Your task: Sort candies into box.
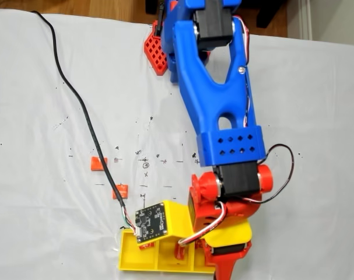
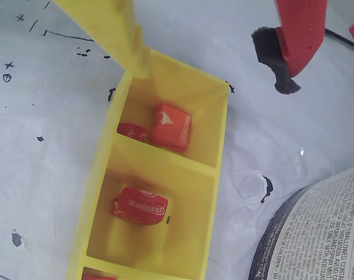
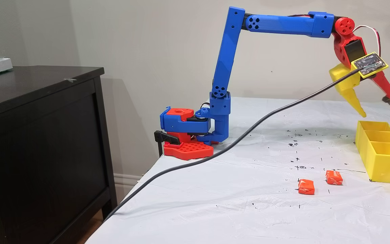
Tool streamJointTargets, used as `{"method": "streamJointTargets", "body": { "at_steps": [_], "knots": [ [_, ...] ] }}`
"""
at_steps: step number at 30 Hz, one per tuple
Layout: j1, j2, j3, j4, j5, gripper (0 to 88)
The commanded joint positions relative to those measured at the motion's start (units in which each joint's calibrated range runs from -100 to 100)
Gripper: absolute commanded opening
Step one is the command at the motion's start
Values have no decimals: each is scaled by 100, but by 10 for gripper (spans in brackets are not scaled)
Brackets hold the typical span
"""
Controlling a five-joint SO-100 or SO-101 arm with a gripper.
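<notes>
Pincer (image 3: 377, 106) is hanging spread and empty above the box (image 3: 384, 162); you're needing to reach for the two candies (image 3: 306, 186) lying on the bench (image 3: 249, 203).

bright, even indoor light, soft shadows; wrist view slightly blurred.

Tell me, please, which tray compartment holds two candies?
The end compartment under the gripper: an orange candy beside a red one.
</notes>
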Motion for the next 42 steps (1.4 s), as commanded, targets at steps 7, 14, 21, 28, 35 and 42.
{"method": "streamJointTargets", "body": {
  "at_steps": [7,14,21,28,35,42],
  "knots": [
    [-14,-337,-691,97,54,187],
    [77,-473,-946,588,98,11],
    [439,-719,-1191,1448,376,2],
    [1118,-1049,-736,1734,879,2],
    [1725,-1626,247,1702,1280,2],
    [2178,-1694,711,1677,1558,13]
  ]
}}
